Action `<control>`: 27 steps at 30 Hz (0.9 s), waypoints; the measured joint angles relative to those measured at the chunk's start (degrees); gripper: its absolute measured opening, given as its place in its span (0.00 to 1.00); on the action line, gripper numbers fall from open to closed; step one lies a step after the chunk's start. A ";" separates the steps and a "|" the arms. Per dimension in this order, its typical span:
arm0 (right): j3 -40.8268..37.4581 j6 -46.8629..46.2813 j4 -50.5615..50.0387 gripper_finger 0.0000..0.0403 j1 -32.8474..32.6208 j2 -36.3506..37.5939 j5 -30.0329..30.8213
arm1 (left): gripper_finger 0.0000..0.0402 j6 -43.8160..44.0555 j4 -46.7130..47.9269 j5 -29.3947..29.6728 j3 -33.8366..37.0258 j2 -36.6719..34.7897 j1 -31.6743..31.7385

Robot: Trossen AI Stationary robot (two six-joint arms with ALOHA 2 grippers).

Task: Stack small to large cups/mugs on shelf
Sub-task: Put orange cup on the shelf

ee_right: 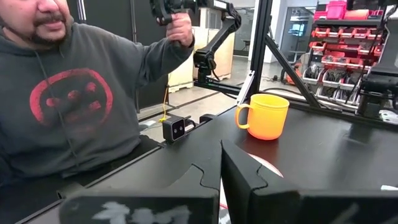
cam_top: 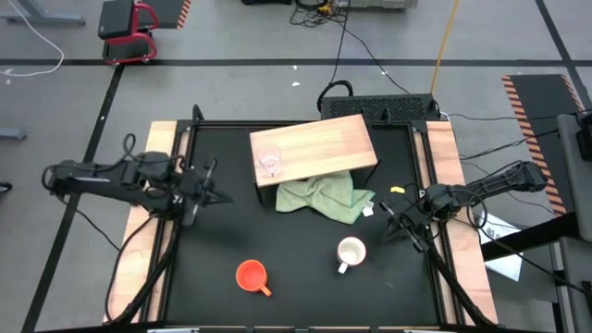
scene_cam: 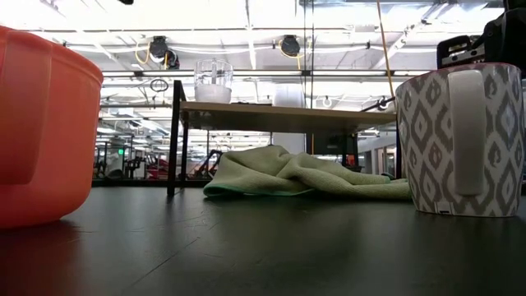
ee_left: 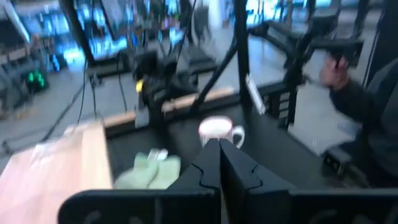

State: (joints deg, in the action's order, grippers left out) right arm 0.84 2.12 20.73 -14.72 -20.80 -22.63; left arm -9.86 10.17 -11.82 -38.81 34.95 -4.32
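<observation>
Fingers of the left gripper (cam_top: pixel 215 192) and right gripper (cam_top: pixel 393 221) are clenched on nothing. On the shelf (cam_top: pixel 319 145) the fragile, slippery glass cup (cam_top: pixel 269 163) is seen; the stiff orange mug (cam_top: pixel 252 275) and white mug (cam_top: pixel 351 252) are left on the desk (cam_top: pixel 296 287), best taken at the rim or handle.

Grey concrete floor (cam_top: pixel 240 55), red stool (cam_top: pixel 129 32), red storage bins (ee_right: pixel 348 31), ceiling striplights (scene_cam: pixel 271 16)

Open black counter (cam_top: pixel 213 236) lies between orange mug (cam_top: pixel 251 275) and white mug (cam_top: pixel 351 252); green cloth (cam_top: pixel 326 196) crowds beneath the shelf (cam_top: pixel 319 145).
</observation>
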 joint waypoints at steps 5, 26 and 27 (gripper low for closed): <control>0.00 -0.77 0.00 0.00 -0.02 0.01 0.00 | 0.00 -1.46 -6.11 2.65 7.37 -1.20 -1.69; -0.02 -1.21 -0.06 0.00 -0.02 0.00 0.00 | 0.00 2.48 -22.47 7.00 31.06 -11.53 -5.98; -0.01 -1.14 -0.07 0.00 0.00 -0.01 0.00 | 0.00 3.58 -22.39 6.08 31.56 -12.14 -6.13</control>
State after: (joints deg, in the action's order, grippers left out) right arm 0.82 0.97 20.67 -14.72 -20.82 -22.63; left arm -6.29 -12.22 -5.74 -7.24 22.81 -10.46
